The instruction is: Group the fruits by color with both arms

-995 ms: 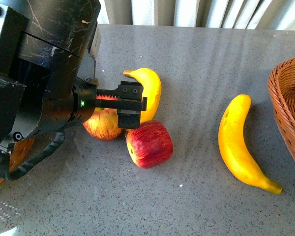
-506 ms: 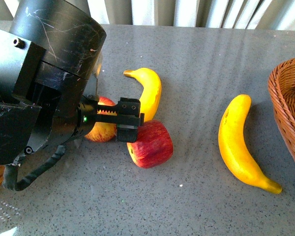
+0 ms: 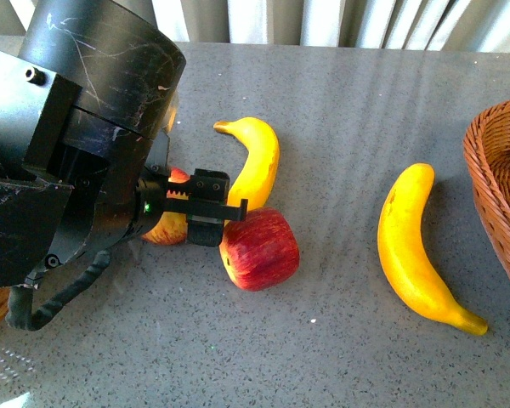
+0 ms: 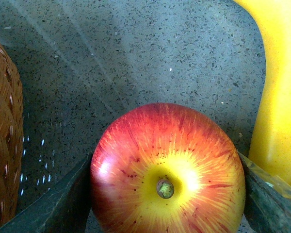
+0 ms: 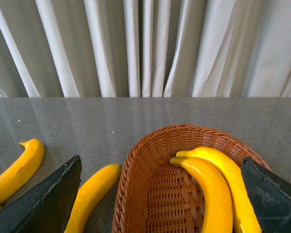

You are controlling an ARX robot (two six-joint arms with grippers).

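Straddling the streaked apple (image 4: 167, 170), my left gripper (image 3: 207, 202) has its fingers spread apart, one on each side of the fruit. Both fingers (image 4: 63, 201) sit right against the skin in my left wrist view. I cannot tell whether they press on it. The apple rests on the grey table (image 3: 340, 102), stem up.

At about 4 o'clock from it in the front view lies the dark red apple (image 3: 259, 248), just beside my gripper. At 1 o'clock is the near banana (image 3: 257, 166), curved and touching the dark red apple. The far banana (image 3: 416, 246) lies alone at 3 o'clock, well apart from that cluster. Further on toward 3 o'clock stands the right basket (image 3: 493, 170). The left basket (image 4: 5, 145) is near the streaked apple, on the side away from the near banana.

My right gripper (image 5: 160, 204) hangs over the right basket with its fingers wide apart and nothing between them. Two bananas (image 5: 218, 194) lie inside it, side by side. A pale curtain (image 5: 136, 48) hangs behind the table.
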